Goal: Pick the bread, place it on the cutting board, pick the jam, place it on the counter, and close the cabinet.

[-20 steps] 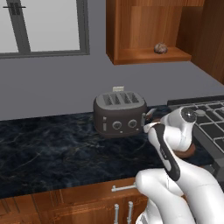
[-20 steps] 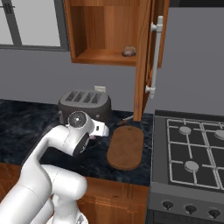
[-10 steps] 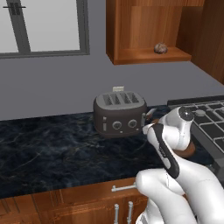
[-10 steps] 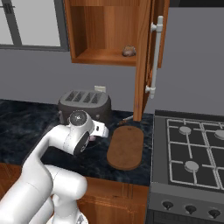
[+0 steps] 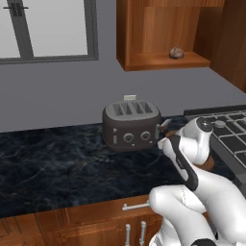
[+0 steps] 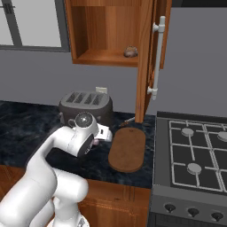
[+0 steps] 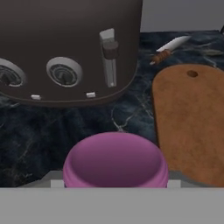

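Currently, left base view: claw [image 5: 164, 138] low by toaster [image 5: 131, 123], grip state unclear; bread [image 5: 176, 53] high above on cabinet [image 5: 163, 60] shelf.

Right base: cutting board [image 6: 127, 149] just beside claw, door open.

Hand view: jam [image 7: 115, 160] right at the fingertips, possibly held. Likely rigid, smooth, light; grip its sides. Toaster close ahead, knife [image 7: 169, 48] beyond.

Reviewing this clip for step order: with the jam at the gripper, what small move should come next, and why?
Probably lower the jam onto the bare counter between the toaster and the cutting board, then release. The jar sits at the gripper, above dark stone; the bread is on the cabinet shelf.
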Controlling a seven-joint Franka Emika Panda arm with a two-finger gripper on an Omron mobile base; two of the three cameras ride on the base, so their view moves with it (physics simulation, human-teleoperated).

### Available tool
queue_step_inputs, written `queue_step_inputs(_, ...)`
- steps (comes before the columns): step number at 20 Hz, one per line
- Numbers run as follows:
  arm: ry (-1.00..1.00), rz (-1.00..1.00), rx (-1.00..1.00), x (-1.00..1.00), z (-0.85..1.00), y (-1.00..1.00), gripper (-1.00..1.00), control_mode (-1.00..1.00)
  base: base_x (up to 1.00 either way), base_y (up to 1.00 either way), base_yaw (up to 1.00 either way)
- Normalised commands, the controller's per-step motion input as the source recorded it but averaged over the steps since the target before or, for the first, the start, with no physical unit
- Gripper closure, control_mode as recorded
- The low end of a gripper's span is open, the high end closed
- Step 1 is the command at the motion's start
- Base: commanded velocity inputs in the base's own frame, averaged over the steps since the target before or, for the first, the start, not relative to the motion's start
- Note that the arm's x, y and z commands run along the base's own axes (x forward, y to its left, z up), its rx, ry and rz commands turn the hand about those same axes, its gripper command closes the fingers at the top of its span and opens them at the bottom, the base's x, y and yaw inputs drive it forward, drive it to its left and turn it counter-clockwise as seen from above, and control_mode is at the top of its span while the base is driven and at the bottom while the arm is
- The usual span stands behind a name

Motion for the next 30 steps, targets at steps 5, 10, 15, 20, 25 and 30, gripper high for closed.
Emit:
queue_step_inputs(5,0.00,0.00,0.00,0.00,-0.35,0.04,1.00,-1.00,0.00,0.00,0.00)
queue_step_inputs(10,0.00,0.00,0.00,0.00,-0.29,0.01,1.00,-1.00,0.00,0.00,0.00)
queue_step_inputs(15,0.00,0.00,0.00,0.00,-0.28,0.04,1.00,-1.00,0.00,0.00,0.00)
queue_step_inputs(20,0.00,0.00,0.00,0.00,-0.21,0.00,1.00,-1.00,0.00,0.00,0.00)
queue_step_inputs(25,0.00,0.00,0.00,0.01,-0.28,0.03,1.00,-1.00,0.00,0.00,0.00)
queue_step_inputs(30,-0.01,0.00,0.00,0.01,-0.28,0.02,1.00,-1.00,0.00,0.00,0.00)
